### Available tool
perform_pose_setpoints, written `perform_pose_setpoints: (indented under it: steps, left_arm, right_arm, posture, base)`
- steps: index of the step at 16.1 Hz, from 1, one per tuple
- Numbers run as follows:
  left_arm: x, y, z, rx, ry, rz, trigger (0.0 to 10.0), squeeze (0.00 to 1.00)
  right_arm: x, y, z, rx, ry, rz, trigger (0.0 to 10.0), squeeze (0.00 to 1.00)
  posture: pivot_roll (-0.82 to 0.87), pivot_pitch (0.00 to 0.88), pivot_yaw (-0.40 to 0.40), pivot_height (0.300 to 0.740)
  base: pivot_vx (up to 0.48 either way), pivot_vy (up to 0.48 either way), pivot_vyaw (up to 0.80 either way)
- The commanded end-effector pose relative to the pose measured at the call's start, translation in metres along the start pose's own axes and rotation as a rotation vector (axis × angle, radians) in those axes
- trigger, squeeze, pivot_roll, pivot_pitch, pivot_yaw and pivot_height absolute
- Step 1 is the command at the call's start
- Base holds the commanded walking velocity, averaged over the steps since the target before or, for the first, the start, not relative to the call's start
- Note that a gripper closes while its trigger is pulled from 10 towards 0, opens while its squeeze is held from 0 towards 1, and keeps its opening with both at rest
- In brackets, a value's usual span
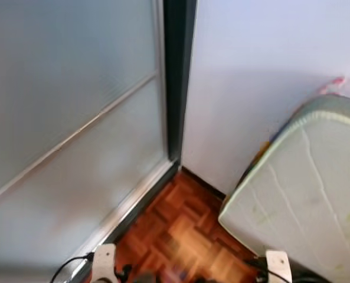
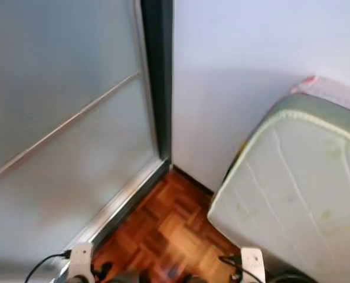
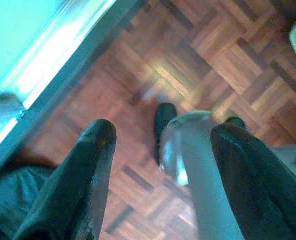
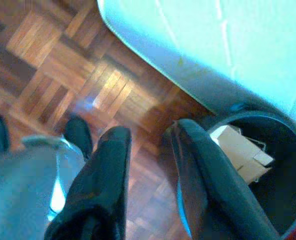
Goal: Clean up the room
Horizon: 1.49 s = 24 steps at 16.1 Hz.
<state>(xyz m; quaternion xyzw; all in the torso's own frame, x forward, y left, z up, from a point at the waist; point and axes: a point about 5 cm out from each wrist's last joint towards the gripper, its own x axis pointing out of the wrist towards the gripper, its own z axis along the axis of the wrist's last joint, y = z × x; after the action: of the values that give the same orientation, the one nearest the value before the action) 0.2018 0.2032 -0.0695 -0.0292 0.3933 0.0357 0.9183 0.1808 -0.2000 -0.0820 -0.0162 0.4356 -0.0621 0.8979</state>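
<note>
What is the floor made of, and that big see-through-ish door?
The floor looks like wood parquet: small reddish-brown strips laid in squares, with a slight shine, so probably varnished. The door panel seems to be frosted glass or plastic, since it is milky and lets light through, set in a grey, metal-looking frame.

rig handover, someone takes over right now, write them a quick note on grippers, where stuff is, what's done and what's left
Left gripper: open, holding nothing, hanging over the parquet floor near the sliding door's track.
Right gripper: open, holding nothing, hanging above the floor beside a dark bin.
The bin stands by the mattress on the robot's right and has a cardboard box in it.
The robot faces the corner between the frosted sliding door and the white wall.
Done: cannot tell beyond the box in the bin.
Left: no loose clutter visible here; turn and check elsewhere in the room.
</note>
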Motion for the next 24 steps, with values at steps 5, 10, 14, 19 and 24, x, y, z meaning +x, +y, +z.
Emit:
perform_pose_setpoints:
  steps: [5, 10, 14, 19, 24]
  left_arm:
    - [-0.0030, 0.0015, -0.0125, -0.001, 0.045, 0.006, 10.0, 0.00]
    - [-0.0030, 0.0020, -0.0121, -0.001, 0.045, 0.007, 10.0, 0.00]
    - [-0.0030, 0.0020, -0.0123, 0.001, 0.047, 0.008, 10.0, 0.00]
    - [-0.0030, 0.0019, -0.0125, 0.002, 0.048, 0.008, 10.0, 0.00]
    - [-0.0029, 0.0023, -0.0121, 0.002, 0.047, 0.010, 10.0, 0.00]
  right_arm:
    - [-0.0032, 0.0009, -0.0154, 0.005, 0.056, 0.005, 10.0, 0.00]
    - [-0.0030, 0.0012, -0.0149, 0.003, 0.055, 0.008, 10.0, 0.00]
    - [-0.0031, 0.0009, -0.0144, 0.004, 0.047, 0.006, 10.0, 0.00]
    - [-0.0031, 0.0015, -0.0134, 0.006, 0.036, 0.018, 10.0, 0.00]
    - [-0.0031, 0.0020, -0.0128, 0.013, 0.028, 0.021, 10.0, 0.00]
  posture:
    - [0.02, 0.258, 0.010, 0.740]
    - [0.02, 0.258, 0.009, 0.740]
    - [0.02, 0.258, 0.009, 0.740]
    - [0.02, 0.256, 0.009, 0.740]
    - [0.02, 0.255, 0.009, 0.740]
  base:
    - [0.261, 0.000, -0.80]
    - [0.000, 0.000, -0.80]
    - [0.000, 0.000, -0.20]
    - [0.000, 0.000, 0.00]
    - [0.000, 0.000, 0.00]
